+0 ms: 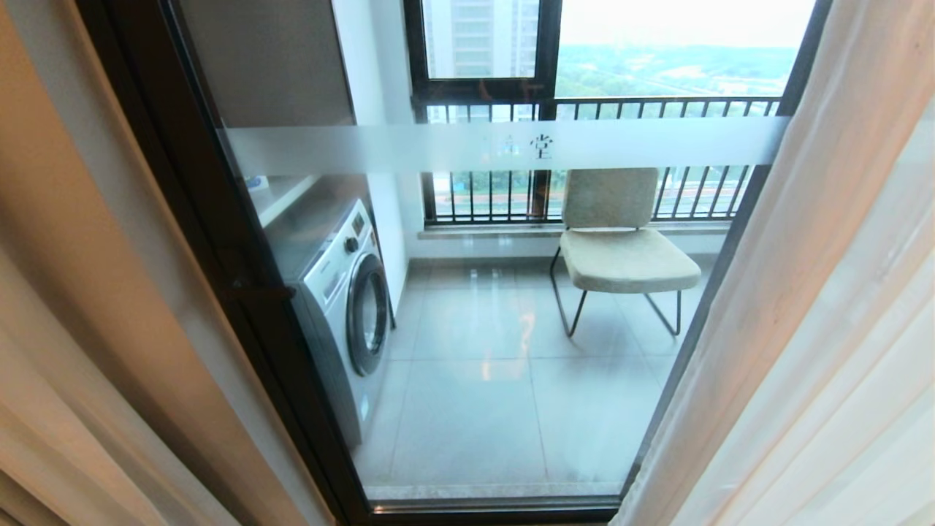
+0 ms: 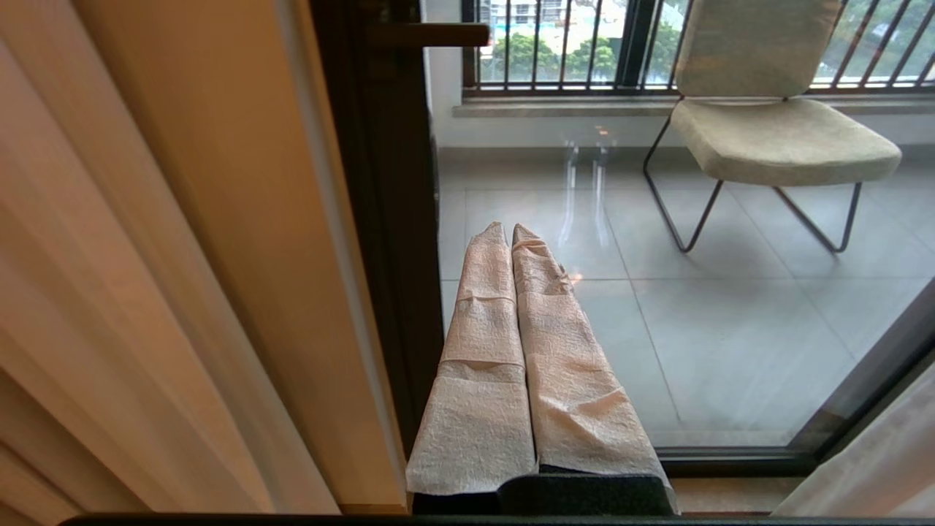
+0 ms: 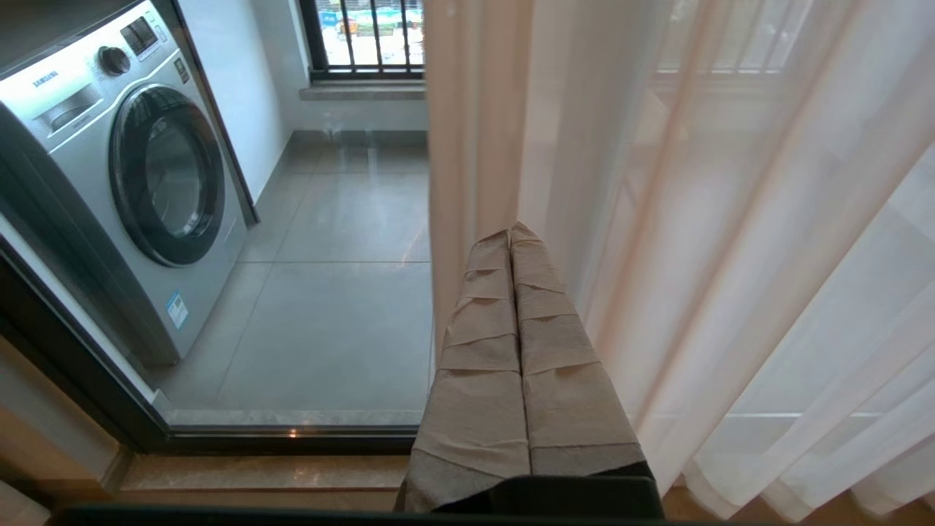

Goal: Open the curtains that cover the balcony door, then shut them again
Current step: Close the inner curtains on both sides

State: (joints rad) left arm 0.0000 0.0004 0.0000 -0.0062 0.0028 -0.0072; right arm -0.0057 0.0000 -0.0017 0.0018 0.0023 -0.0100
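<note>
The curtains hang parted to both sides. A thick beige drape [image 1: 88,292] fills the left and a thin white sheer [image 1: 825,329] the right. Between them the balcony door [image 1: 219,241] stands uncovered, its glass crossed by a frosted white band [image 1: 409,150]. Neither arm shows in the head view. My left gripper [image 2: 509,228] is shut and holds nothing; it points at the glass just right of the drape [image 2: 146,256] and the dark door frame [image 2: 380,219]. My right gripper [image 3: 509,230] is also shut and holds nothing, its tips in front of the sheer's [image 3: 694,219] inner edge.
Behind the glass, a washing machine [image 1: 343,292] stands on the left of the tiled balcony and a beige chair [image 1: 621,248] at the back right, under a black-barred railing window [image 1: 606,109]. A dark door handle [image 2: 427,34] juts from the frame. A stone sill [image 3: 256,475] runs below the door.
</note>
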